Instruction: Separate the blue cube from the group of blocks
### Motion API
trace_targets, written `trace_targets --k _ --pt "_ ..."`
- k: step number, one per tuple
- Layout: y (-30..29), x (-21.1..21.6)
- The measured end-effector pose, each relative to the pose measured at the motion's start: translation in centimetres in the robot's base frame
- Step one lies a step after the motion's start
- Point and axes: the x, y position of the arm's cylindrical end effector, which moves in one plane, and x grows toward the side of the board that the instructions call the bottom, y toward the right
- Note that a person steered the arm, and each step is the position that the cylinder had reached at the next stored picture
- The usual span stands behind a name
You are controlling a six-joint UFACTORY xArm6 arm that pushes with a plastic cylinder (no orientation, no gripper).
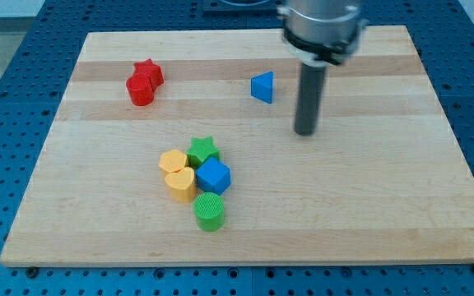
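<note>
The blue cube (214, 176) sits on the wooden board in a tight group at the lower middle. It touches the green star (203, 150) above it, the yellow heart (180, 184) on its left and the green cylinder (209, 212) below it. A yellow hexagon (172, 160) lies at the group's upper left. My tip (304, 131) is on the board to the upper right of the group, well apart from the blue cube, and just right of and below a blue triangle (262, 87).
A red star (148, 72) and a red cylinder (140, 90) touch each other at the upper left. The wooden board (385, 205) lies on a blue perforated table (23, 49); its edges run close to all sides of the view.
</note>
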Motion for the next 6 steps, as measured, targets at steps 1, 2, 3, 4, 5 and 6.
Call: trace_targets --k 1,2,3,4,5,6 --pt "1.9 6.2" --pt "1.4 12.7" --pt "-2.2 15.4" --pt "-7.7 13.3" --pt "-12.1 10.4" --pt "-15.6 10.3"
